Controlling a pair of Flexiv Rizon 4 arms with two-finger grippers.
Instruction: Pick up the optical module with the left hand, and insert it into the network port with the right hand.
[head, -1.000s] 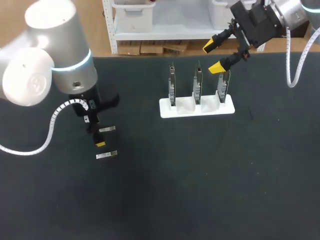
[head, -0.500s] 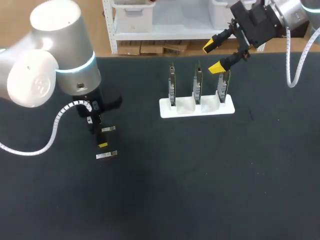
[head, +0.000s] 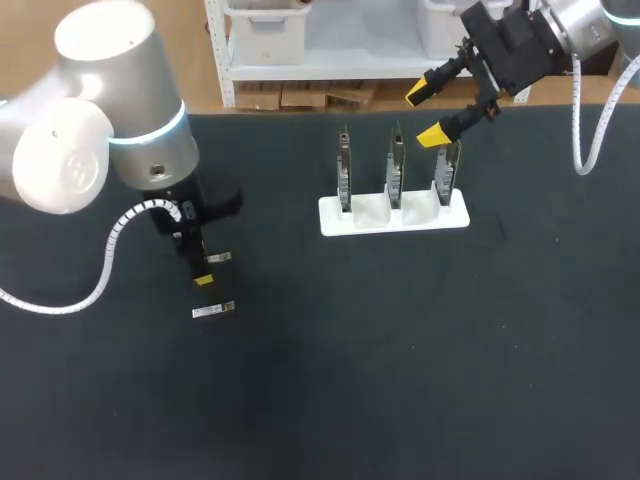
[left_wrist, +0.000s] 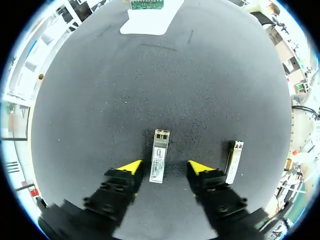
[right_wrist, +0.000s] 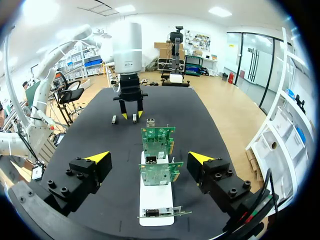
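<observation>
Module framed by open left fingers, not gripped

On the dark table (head: 400, 350), a small silver module (left_wrist: 157, 162) is seen lying flat between the two yellow-tipped fingers of the left gripper (left_wrist: 164, 167). The fingers are spread to a moderate width, one on each side of the module, and a strip of bare table is visible between each tip and the module's sides, so nothing is held. A second module (left_wrist: 233, 161) of the same kind lies just outside one finger, roughly parallel to the first and apart from it.

In the head view, the left gripper (head: 198, 262) is shown hanging straight down from the left arm (head: 120, 130) over the left part of the table. The module (head: 216, 257) is seen there beside the black fingers, and the second module (head: 213, 310) lies a little nearer the robot.

A white stand (head: 393, 215) is placed towards the far middle of the table, well apart from both modules. Three green circuit boards (right_wrist: 158, 141) are held upright in it, in a row. A small metal socket (right_wrist: 149, 159) can be made out on the edge of the middle board.

The right gripper (head: 426, 113) is held above the far right end of the stand, its fingers spread wide and holding nothing. In the right wrist view, the right gripper (right_wrist: 149, 157) is seen with the boards and the stand (right_wrist: 155, 197) below the gap between its fingers.
</observation>
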